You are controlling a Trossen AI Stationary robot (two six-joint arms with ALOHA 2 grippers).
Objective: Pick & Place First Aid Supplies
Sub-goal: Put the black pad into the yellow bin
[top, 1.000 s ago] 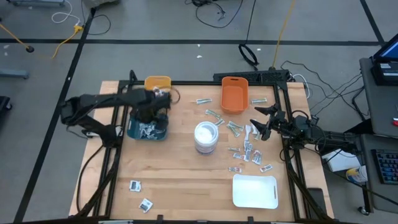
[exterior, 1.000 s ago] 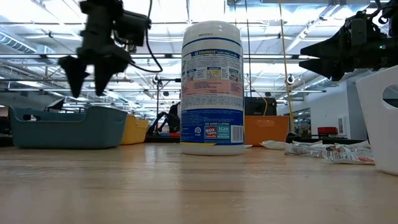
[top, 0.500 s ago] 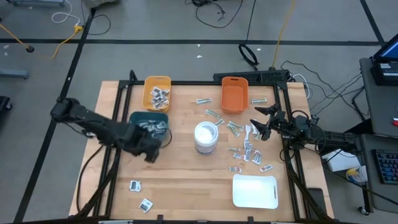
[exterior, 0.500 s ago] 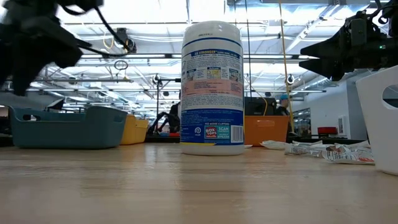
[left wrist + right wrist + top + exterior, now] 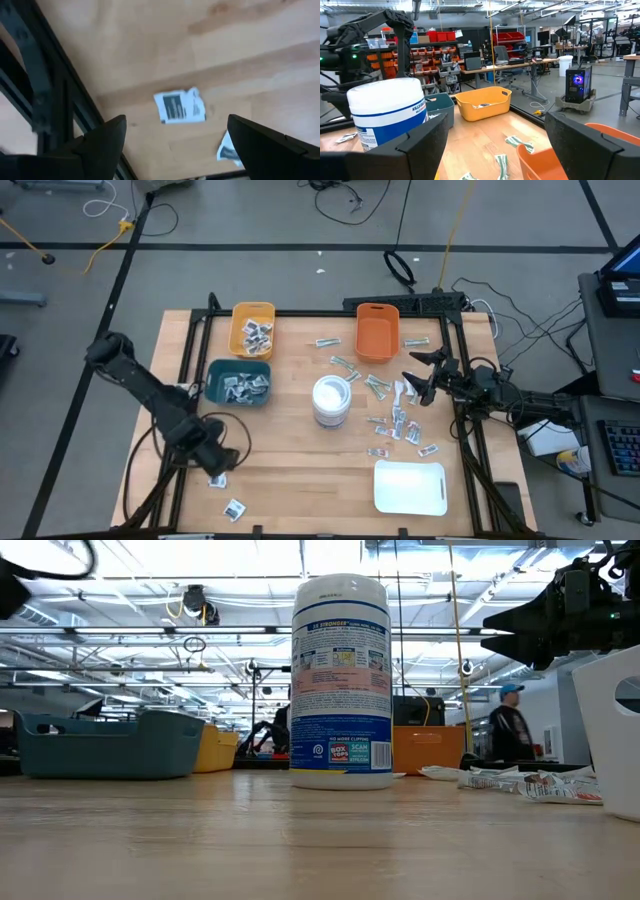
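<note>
Swinging away from the teal plastic bin, the left hand now hovers open over a white square packet on the wooden bench; many scattered packets remain unsorted, right hand open, waiting.

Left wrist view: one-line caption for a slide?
Open left gripper hovering over a white square packet on the wooden table.

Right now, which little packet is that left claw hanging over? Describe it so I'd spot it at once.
Start at the wooden table's near left corner, far from the tall white wipes canister. Two small white square packets with dark centres lie there; the open left gripper hovers over the upper packet, nearer the teal bin, not the lower packet by the table's edge.
</note>
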